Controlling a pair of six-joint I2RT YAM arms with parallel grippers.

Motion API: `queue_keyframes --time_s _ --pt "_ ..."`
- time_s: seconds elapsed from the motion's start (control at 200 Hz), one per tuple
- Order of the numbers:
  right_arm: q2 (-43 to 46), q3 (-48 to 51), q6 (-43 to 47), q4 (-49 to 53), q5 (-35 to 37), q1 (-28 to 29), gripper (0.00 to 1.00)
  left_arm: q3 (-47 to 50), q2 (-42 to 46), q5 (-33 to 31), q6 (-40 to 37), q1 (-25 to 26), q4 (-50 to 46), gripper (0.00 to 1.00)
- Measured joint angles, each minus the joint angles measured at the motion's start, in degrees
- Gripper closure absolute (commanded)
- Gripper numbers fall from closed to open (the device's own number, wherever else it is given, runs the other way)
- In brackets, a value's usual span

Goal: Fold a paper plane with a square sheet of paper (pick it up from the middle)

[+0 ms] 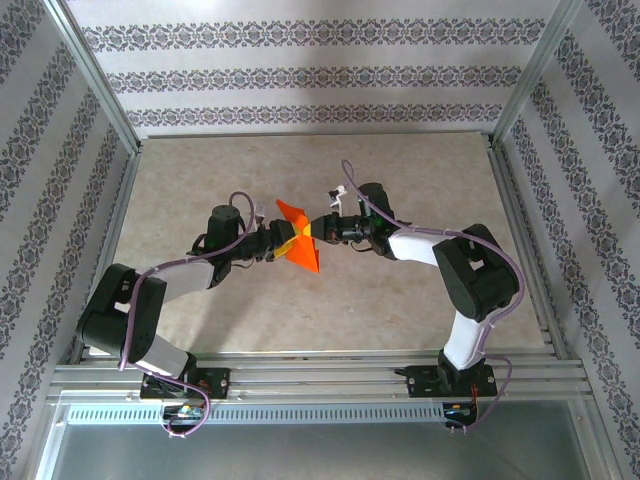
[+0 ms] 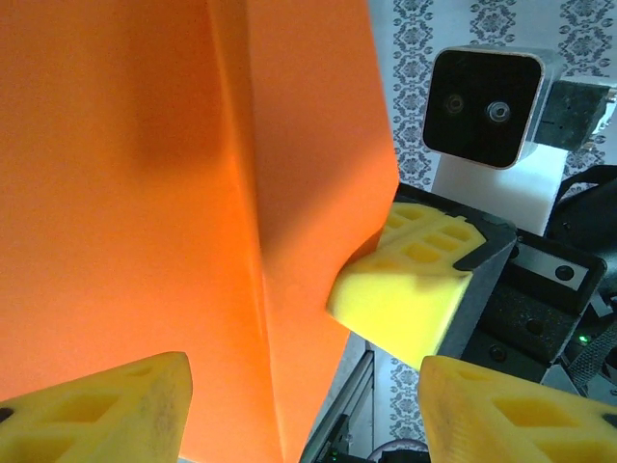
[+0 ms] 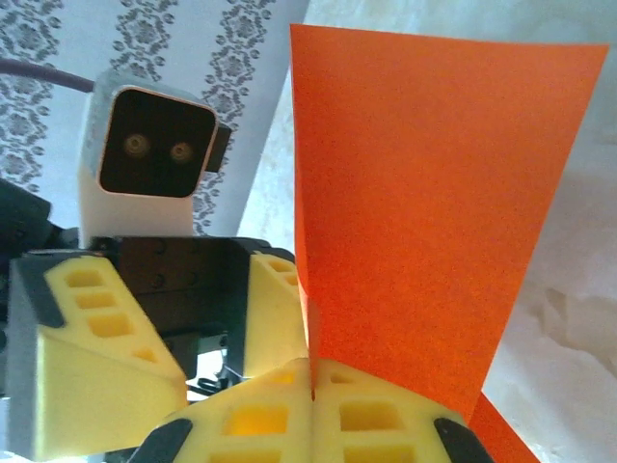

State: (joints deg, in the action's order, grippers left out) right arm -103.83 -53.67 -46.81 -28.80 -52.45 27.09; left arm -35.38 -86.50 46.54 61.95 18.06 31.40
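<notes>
The square sheet of paper (image 1: 306, 258), bright orange-red and creased down its length, hangs in the air above the table's middle between both grippers. My right gripper (image 3: 311, 391) is shut on the middle of its side, the two yellow pads pressed together with the paper (image 3: 415, 203) rising out of them. In the left wrist view the paper (image 2: 145, 193) takes up the left half, with a right pad (image 2: 410, 289) clamped at its edge. My left gripper (image 2: 304, 410) stands open, its fingers well apart, the paper just beyond their tips. From above, the left gripper (image 1: 281, 246) faces the right gripper (image 1: 313, 235).
The beige table (image 1: 420, 170) lies below, framed by aluminium rails (image 1: 320, 372) at the near edge and patterned walls on three sides. Both arms reach inward from their bases, the cables looping over them. The right wrist camera (image 2: 482, 96) sits close ahead of my left fingers.
</notes>
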Motion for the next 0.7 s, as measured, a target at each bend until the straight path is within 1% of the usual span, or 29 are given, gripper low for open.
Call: queue_keyframes --time_s 0.11,0.21,0.425,0.7 --pt "0.00 0.39 -2.43 -2.64 -1.36 0.00 0.97 0.00 0.00 0.11 -0.02 0.00 1.62 0.47" --pt "0.00 0.61 -4.46 -5.05 -2.62 0.00 0.97 0.00 -0.02 0.46 0.04 -0.02 3.72 0.53" --pt "-0.02 0.94 -8.61 -10.36 -4.72 -0.17 0.97 0.00 -0.13 1.27 0.28 -0.02 8.17 0.58" --pt "-0.33 1.79 -12.52 -15.52 -5.99 -1.40 0.97 0.00 -0.24 1.25 0.26 -0.02 9.49 0.68"
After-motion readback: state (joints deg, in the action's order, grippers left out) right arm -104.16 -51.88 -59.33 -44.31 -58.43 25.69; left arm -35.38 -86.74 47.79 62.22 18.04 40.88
